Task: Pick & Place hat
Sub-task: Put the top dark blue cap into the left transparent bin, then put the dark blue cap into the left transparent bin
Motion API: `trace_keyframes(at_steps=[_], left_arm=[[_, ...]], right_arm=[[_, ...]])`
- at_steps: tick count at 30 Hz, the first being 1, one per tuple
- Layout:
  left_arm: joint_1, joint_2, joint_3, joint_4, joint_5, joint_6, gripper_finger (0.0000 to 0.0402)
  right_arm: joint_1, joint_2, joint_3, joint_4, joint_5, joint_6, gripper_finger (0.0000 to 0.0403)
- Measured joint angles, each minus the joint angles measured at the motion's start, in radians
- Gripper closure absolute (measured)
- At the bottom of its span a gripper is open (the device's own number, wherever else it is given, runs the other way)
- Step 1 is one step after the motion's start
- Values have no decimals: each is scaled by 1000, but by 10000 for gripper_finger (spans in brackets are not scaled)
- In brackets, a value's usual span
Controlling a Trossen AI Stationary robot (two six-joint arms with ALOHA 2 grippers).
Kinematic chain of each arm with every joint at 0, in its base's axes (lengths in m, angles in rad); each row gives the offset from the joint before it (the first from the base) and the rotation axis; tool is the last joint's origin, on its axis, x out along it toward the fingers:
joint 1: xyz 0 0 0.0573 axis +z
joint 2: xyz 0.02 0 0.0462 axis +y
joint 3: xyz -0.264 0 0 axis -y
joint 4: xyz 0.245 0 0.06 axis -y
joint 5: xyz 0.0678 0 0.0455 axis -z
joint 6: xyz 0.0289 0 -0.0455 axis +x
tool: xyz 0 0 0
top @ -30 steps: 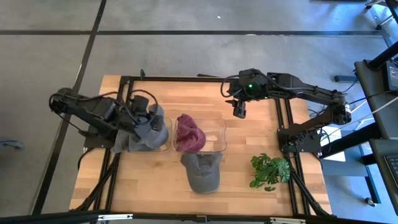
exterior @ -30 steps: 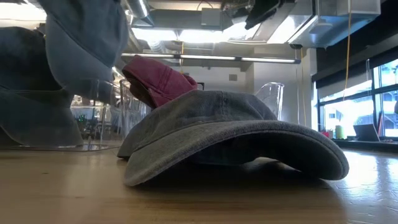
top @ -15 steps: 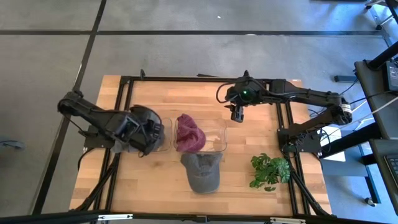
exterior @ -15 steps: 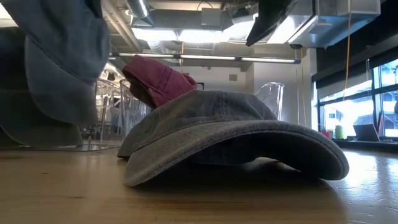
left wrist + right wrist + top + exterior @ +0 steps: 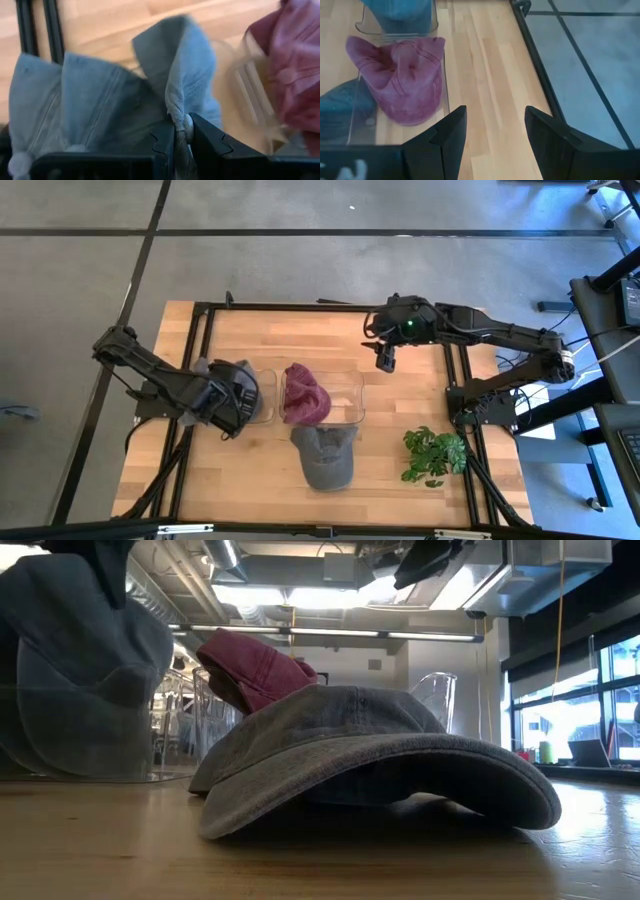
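Blue-grey fabric of the blue hat (image 5: 100, 105) is pinched between the fingers of the left gripper (image 5: 182, 131), over the left clear bin (image 5: 262, 395) at the table's left side. A maroon hat (image 5: 303, 393) sits in the adjacent clear bin (image 5: 350, 395). A grey hat (image 5: 325, 456) lies on the wooden table (image 5: 400, 395) just in front. The right gripper (image 5: 490, 131), fingers spread, hovers above the table's rear right
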Motion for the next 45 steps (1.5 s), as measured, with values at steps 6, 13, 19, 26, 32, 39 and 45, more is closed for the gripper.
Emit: trace_keyframes(at_steps=[6,13,19,26,32,39,45], left_arm=[[0,-1,-5,1,7,-12,348],[0,-12,-5,1,-6,-10,310],[0,-61,-5,1,-7,15,282],[0,-144,-5,1,-57,18,272],[4,-220,-5,92,-223,98,274],[110,-289,-5,443,-285,629,273],[307,-320,-5,685,73,1139,272]], right_arm=[[0,-6,0,0,0,0,202],[0,-6,1,0,0,0,202],[0,-6,1,-6,0,3,202],[0,-6,1,-11,-1,40,202],[0,-6,1,-37,-124,157,202],[19,-5,-25,-79,-263,388,202],[91,-3,-154,36,-264,593,202]])
